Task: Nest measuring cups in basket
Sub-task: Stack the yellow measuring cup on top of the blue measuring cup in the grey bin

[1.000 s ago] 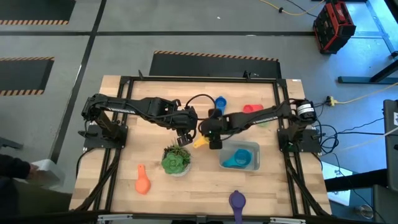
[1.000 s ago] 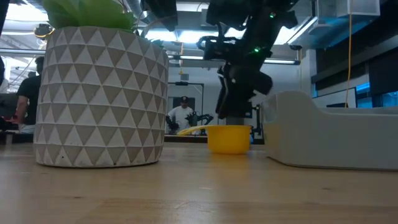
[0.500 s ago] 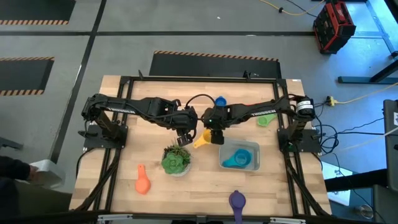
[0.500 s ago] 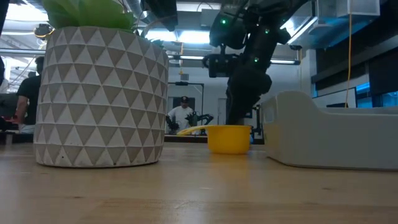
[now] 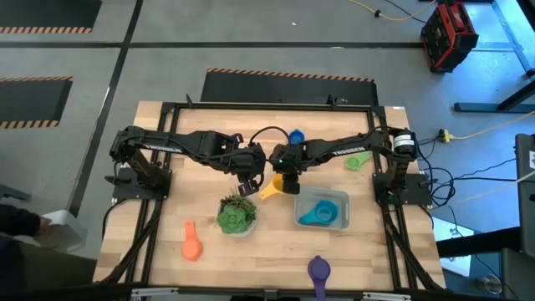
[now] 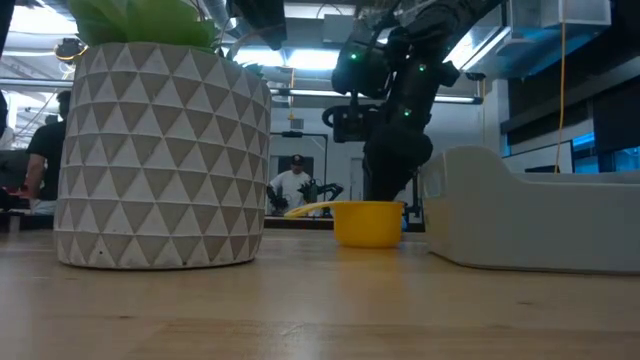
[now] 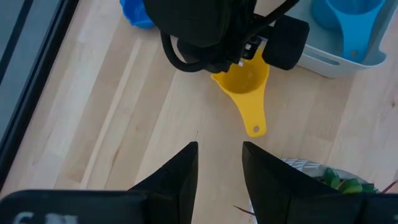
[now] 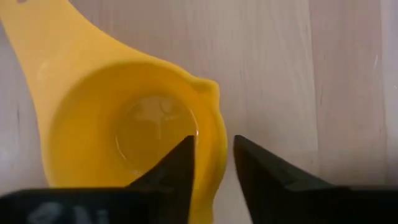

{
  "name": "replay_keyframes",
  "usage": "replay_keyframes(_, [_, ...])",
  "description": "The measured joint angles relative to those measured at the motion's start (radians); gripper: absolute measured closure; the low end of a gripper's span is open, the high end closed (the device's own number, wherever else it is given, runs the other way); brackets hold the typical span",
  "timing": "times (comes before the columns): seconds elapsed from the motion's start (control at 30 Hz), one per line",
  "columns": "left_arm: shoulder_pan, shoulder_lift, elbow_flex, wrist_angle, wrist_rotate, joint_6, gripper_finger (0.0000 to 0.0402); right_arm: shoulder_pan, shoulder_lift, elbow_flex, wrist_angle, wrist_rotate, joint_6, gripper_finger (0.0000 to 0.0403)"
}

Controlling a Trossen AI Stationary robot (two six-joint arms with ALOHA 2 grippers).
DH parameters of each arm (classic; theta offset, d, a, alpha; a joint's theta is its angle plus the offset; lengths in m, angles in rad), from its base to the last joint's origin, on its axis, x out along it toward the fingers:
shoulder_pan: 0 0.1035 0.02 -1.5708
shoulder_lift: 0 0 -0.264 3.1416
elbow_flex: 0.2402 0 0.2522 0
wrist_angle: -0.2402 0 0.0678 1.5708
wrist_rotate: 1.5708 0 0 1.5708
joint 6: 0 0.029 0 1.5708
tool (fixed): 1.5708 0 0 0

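Gripping state, right tool: lowered onto the rim of the yellow cup; the right wrist view shows the cup wall in its narrow gap, but cannot tell whether it is clamped.
Gripping state, left tool: fingers parted a little, nothing between them.
Landmark: basket, resting on the bench.
Yellow cup position: just beside the basket on its left-arm side, bowl upright on the bench, handle pointing away from the basket.
Yellow cup, low view: bowl flat on the bench, close to the basket wall.
Right tool position: above the yellow cup bowl, at the basket's far corner on the left-arm side.
Left tool position: farther from the basket than the yellow cup, hanging above the bench and aimed at the cup handle.
Teal cup: inside the basket, upright.
Blue cup: beyond the basket, near the bench's far edge.
Green cup: beyond the basket, on the right-arm side.
Purple cup: on the near side of the basket, at the bench's front edge.
Orange cup: well apart from the basket, past the plant.
Plant: level with the basket on the left-arm side, in a patterned pot.
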Motion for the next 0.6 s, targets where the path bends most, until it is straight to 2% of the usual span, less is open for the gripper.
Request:
replay_keyframes(0.2, [0.000,0.000,0.000,0.000,-0.002,0.000,0.0284,0.000,-0.001,0.000,0.008,-0.008,-0.002,0.0384])
replay_keyframes(0.4, [0.000,-0.001,0.000,-0.001,-0.001,0.029,0.0284,0.000,-0.004,0.012,-0.008,-0.009,-0.003,0.0391])
replay_keyframes(0.6, [-0.008,-0.089,0.000,-0.019,0.030,0.091,0.0284,0.000,-0.028,0.118,-0.160,0.003,-0.015,0.0392])
